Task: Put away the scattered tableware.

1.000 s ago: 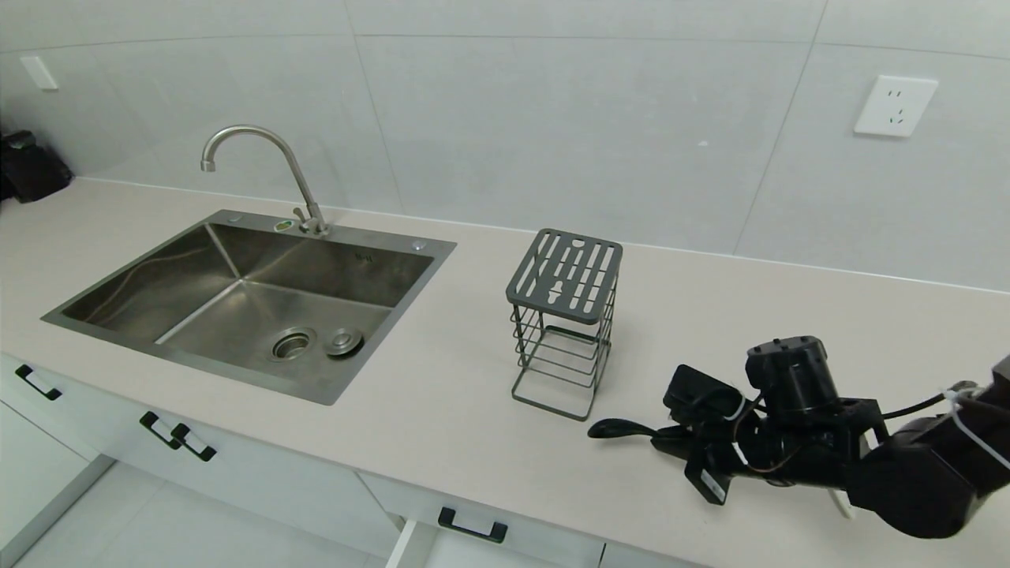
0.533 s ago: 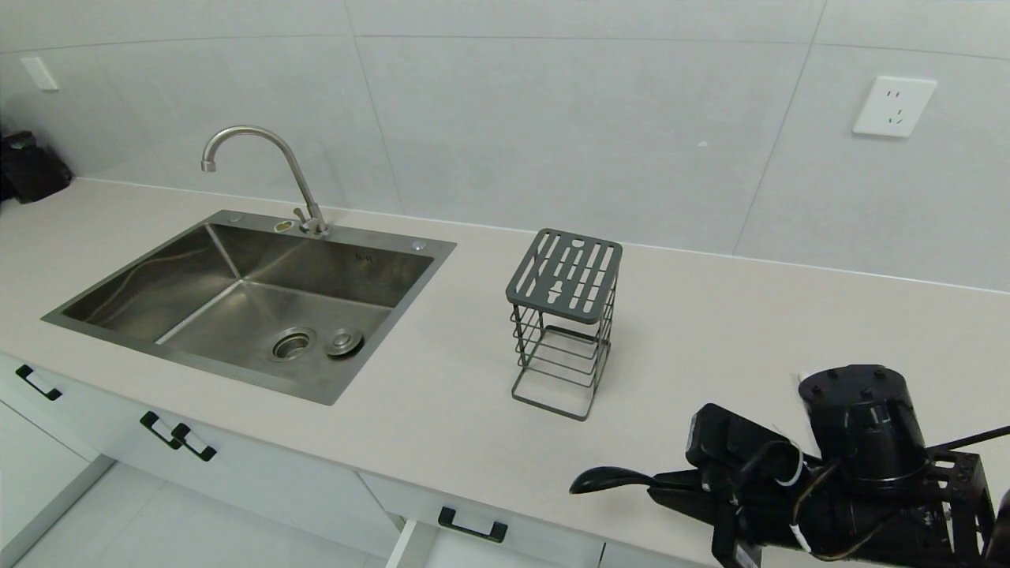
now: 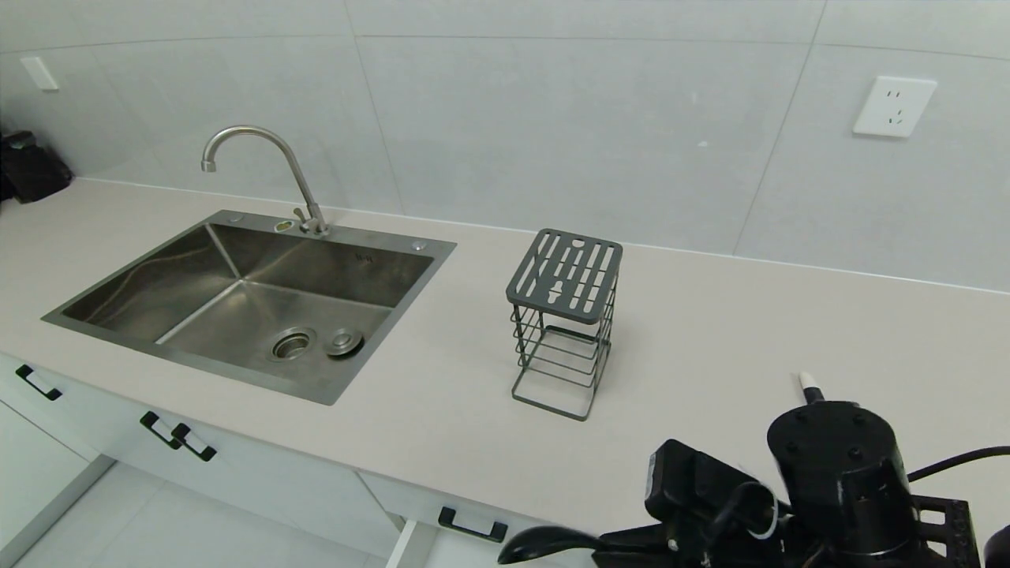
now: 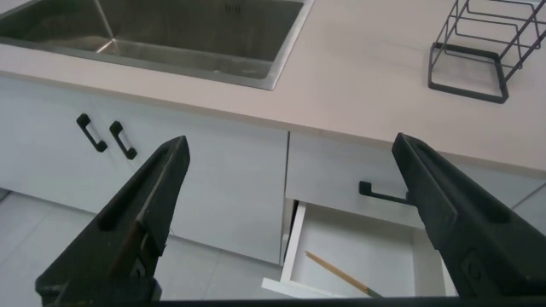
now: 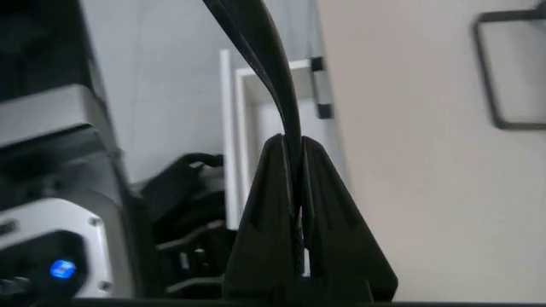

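My right gripper (image 3: 631,546) is shut on the handle of a black spoon (image 3: 543,544), held level out past the counter's front edge, above the partly open drawer (image 3: 410,551). In the right wrist view the spoon's handle (image 5: 266,60) runs out from between the closed fingers (image 5: 328,196), with the drawer's white frame (image 5: 232,128) beyond. My left gripper (image 4: 290,145) hangs open and holds nothing, well above the height of the counter, facing the open drawer (image 4: 358,256), where a wooden chopstick (image 4: 341,273) lies. A slim white-tipped utensil (image 3: 808,386) rests on the counter behind my right arm.
A dark wire rack (image 3: 564,315) stands mid-counter, its foot seen in the left wrist view (image 4: 478,51). The steel sink (image 3: 118,296) with its faucet (image 3: 260,162) lies to the left. Black handles (image 3: 177,438) stick out from the cabinet fronts below.
My right arm has pulled back from the counter beside the rack toward the front edge, carrying the spoon out over the drawer. The white-tipped utensel behind it came into sight.
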Controlling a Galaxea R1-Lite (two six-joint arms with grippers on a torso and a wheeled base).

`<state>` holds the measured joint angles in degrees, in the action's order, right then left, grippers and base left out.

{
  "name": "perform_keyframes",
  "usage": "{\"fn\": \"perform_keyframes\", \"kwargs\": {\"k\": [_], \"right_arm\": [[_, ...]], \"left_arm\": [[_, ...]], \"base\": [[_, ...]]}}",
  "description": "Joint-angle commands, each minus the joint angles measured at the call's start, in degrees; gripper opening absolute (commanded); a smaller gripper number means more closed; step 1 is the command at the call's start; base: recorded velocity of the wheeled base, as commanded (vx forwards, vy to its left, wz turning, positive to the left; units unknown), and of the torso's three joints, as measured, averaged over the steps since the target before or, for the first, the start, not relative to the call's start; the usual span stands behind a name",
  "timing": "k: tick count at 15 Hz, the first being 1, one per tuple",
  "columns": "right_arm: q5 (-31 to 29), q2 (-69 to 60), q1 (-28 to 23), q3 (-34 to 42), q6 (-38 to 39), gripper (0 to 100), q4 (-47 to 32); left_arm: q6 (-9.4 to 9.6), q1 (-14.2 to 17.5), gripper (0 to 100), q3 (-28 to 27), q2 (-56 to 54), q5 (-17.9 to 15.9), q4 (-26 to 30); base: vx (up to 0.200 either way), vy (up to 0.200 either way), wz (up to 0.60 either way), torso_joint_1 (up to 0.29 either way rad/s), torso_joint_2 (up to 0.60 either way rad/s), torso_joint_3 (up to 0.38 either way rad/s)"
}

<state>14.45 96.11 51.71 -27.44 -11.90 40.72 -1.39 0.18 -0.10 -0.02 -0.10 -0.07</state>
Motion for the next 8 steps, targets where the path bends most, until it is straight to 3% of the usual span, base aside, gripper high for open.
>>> {"fn": "perform_keyframes", "kwargs": {"k": [1, 3, 8], "right_arm": [[-0.03, 2.33, 4.36, -1.74, 3.28, 0, 0.42], [-0.47, 4.61, 7.97, -5.69, 4.25, 0, 0.33], [-0.47, 8.74, 9.20, -15.54, 4.52, 0, -0.37]], "left_arm": [[-0.02, -0.01, 100, 0.01, 0.02, 0.01, -0.01], [-0.02, -0.01, 100, 0.01, 0.02, 0.01, -0.01], [-0.02, -0.01, 100, 0.01, 0.02, 0.01, -0.01]], "base": [[0.000, 0.000, 0.00, 0.000, 0.00, 0.000], [0.000, 0.000, 0.00, 0.000, 0.00, 0.000], [0.000, 0.000, 0.00, 0.000, 0.00, 0.000]]}}
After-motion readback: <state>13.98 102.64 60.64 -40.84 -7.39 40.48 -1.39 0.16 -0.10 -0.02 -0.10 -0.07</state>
